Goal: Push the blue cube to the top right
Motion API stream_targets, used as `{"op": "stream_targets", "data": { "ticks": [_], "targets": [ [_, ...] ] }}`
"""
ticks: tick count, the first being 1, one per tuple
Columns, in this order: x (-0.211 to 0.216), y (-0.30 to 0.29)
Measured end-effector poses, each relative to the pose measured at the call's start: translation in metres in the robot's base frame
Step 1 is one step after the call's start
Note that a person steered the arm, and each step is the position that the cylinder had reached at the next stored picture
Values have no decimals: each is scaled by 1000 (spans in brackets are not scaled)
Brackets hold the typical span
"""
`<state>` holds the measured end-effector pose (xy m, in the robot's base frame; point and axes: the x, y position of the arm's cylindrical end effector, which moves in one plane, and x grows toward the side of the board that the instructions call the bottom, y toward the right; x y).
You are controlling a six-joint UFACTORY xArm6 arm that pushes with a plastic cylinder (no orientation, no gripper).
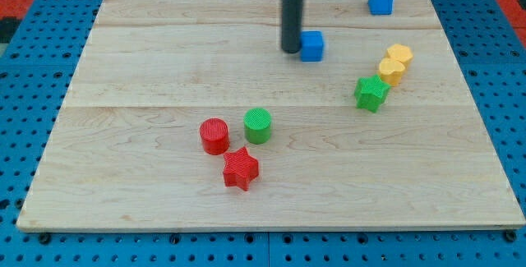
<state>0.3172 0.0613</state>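
Observation:
A blue cube [312, 46] sits on the wooden board [164, 78] right of the top centre. My tip [291, 50] rests on the board touching the cube's left side. The dark rod rises from it out of the view's top. A second blue block [380, 2] lies near the top right corner of the board.
Two yellow blocks [395, 63] sit together at the right, with a green star [371, 94] just below them. A green cylinder [257, 125], a red cylinder [214, 135] and a red star [241, 168] cluster below the centre. Blue pegboard [25, 70] surrounds the board.

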Motion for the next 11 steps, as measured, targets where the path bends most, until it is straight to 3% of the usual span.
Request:
{"op": "stream_targets", "data": {
  "ticks": [1, 2, 3, 5, 6, 7, 8, 9, 11],
  "targets": [
    [-1, 4],
    [30, -44],
    [46, -49],
    [-44, 68],
    [-53, 110],
    [-42, 99],
    [-7, 128],
    [-6, 179],
    [-36, 187]
  ]
}}
